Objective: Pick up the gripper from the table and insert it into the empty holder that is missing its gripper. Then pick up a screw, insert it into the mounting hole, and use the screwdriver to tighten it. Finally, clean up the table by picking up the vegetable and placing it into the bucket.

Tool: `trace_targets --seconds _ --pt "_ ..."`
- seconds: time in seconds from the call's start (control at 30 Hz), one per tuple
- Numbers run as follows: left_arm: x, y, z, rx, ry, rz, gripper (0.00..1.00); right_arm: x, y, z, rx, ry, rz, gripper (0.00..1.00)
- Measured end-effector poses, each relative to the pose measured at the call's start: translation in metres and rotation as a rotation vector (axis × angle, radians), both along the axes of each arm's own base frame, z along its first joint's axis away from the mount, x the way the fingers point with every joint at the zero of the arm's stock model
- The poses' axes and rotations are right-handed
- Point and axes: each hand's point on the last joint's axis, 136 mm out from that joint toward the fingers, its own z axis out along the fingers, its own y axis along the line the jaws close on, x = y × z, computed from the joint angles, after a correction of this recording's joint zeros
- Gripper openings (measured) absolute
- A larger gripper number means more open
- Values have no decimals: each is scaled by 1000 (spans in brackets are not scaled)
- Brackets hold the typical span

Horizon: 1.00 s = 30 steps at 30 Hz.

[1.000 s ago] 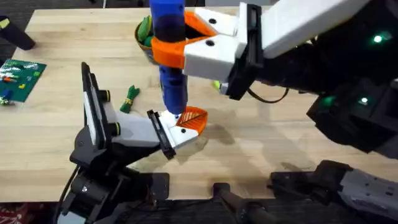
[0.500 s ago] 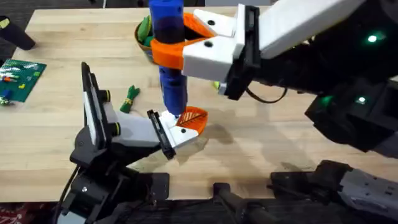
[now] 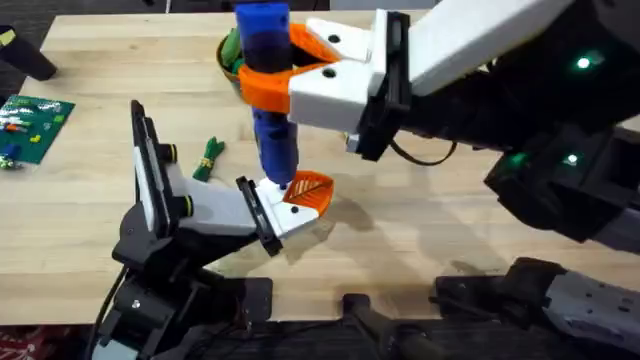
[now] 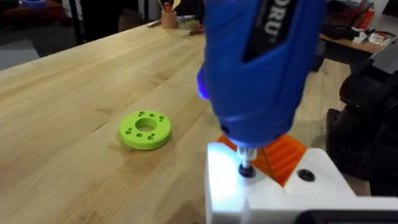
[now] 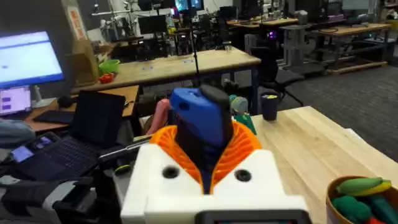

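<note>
Looking down from overhead, the right gripper (image 3: 285, 75), its orange-padded fingers clamped on the blue handle, holds the screwdriver (image 3: 270, 90) upright, tip down on the white holder (image 3: 275, 205) at mid-tabletop (image 3: 420, 230). The orange gripper (image 3: 310, 192) sits in that holder, just beside the tip. The right arm crosses above the bucket (image 3: 230, 55), hiding most of it; green items show inside at its rim. The vegetable (image 3: 208, 158) lies on the wood beside the left arm, apart from the holder. A green studded plate (image 3: 35, 125) rests at the far left edge.

Left wrist view: the screwdriver (image 4: 261, 68) stands close, its dark tip meeting a hole in the white holder (image 4: 273, 186), with the orange gripper (image 4: 283, 155) behind it. A lime-green ring (image 4: 145, 129) lies flat on the tabletop (image 4: 74, 93), well apart. Whether the left fingers are wide or narrow cannot be told.

Right wrist view: the right gripper (image 5: 208, 158) grips the screwdriver (image 5: 202, 121) between orange ribbed fingers (image 5: 171, 146). The bucket (image 5: 364, 199) holds green and yellow toy vegetables.
</note>
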Motion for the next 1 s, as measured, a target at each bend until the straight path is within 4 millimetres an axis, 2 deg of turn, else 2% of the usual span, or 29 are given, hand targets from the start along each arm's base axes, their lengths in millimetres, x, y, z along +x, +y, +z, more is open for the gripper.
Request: trace_targets --seconds 0.27,0.5,0.67,1.0 --pt "0 0 0 1 -2 1 10 0 0 1 3 -6 0 46" --pt "0 1 1 0 -7 5 10 -11 -7 49 136 -132 22 46" --pt "0 1 1 0 -8 5 10 -10 -6 74 115 -150 13 46" --pt "0 1 1 0 -8 5 10 -7 -3 69 57 -165 1 46"
